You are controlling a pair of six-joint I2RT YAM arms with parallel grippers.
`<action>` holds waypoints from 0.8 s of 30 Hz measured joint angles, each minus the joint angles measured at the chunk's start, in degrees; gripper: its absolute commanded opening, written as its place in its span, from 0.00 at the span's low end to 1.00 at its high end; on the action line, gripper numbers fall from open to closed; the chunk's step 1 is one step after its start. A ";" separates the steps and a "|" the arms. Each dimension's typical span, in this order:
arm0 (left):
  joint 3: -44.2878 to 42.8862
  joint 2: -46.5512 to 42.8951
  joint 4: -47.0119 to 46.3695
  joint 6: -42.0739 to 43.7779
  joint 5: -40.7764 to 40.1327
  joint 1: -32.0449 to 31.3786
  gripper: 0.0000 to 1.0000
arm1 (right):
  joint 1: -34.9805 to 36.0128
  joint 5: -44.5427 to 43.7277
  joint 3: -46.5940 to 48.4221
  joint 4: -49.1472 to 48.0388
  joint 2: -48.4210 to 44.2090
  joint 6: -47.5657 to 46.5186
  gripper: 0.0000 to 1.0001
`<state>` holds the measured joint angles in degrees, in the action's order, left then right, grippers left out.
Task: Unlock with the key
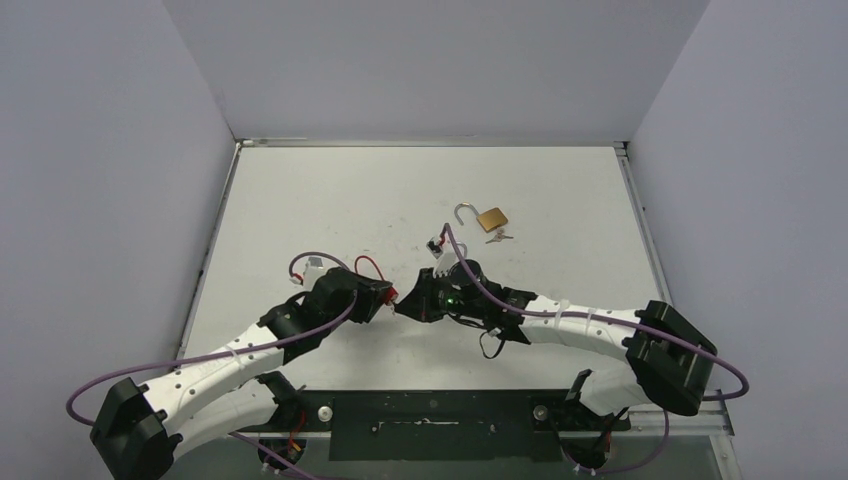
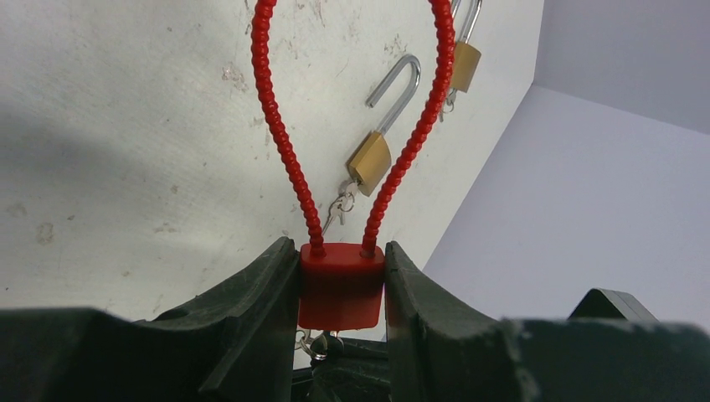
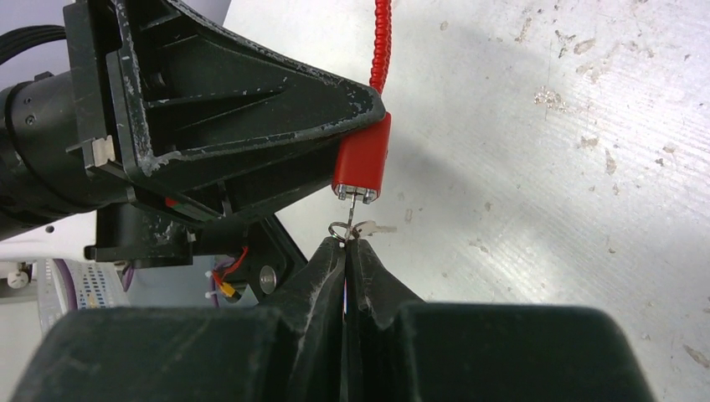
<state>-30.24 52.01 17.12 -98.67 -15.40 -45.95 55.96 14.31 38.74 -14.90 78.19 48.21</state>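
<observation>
A red padlock (image 2: 340, 295) with a red ribbed cable loop (image 2: 275, 117) is clamped between the fingers of my left gripper (image 2: 342, 272), held above the table. It also shows in the top view (image 1: 391, 295) and the right wrist view (image 3: 362, 159). A small silver key (image 3: 358, 209) stands in the lock's underside. My right gripper (image 3: 346, 244) is shut on that key's head, just below the lock, with a key ring (image 3: 338, 228) and a spare key (image 3: 376, 227) at its tips. The two grippers meet tip to tip in the top view, left (image 1: 383, 298) and right (image 1: 408, 304).
An open brass padlock (image 1: 491, 218) with keys lies on the white table (image 1: 330, 200) at the back right. The left wrist view shows a brass padlock (image 2: 369, 162) with its shackle open and a second one (image 2: 465, 65) behind it. Grey walls surround the table.
</observation>
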 measured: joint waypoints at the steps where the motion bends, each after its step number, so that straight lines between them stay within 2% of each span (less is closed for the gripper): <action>1: 0.00 0.04 0.00 0.02 -0.35 0.09 0.00 | -0.09 0.17 0.87 0.66 0.68 -0.02 0.00; 15: 0.00 3.91 -0.61 1.90 -2.01 0.87 0.00 | -0.63 1.60 13.14 16.59 7.74 -4.87 0.00; 24: -1.66 5.14 -2.47 5.95 -1.88 0.87 0.00 | -6.16 9.57 13.75 16.85 9.05 -0.46 0.00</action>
<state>-31.90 57.14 14.66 -92.73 -17.28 -45.08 49.80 23.88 52.49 1.96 87.24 47.75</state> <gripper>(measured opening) 0.334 0.027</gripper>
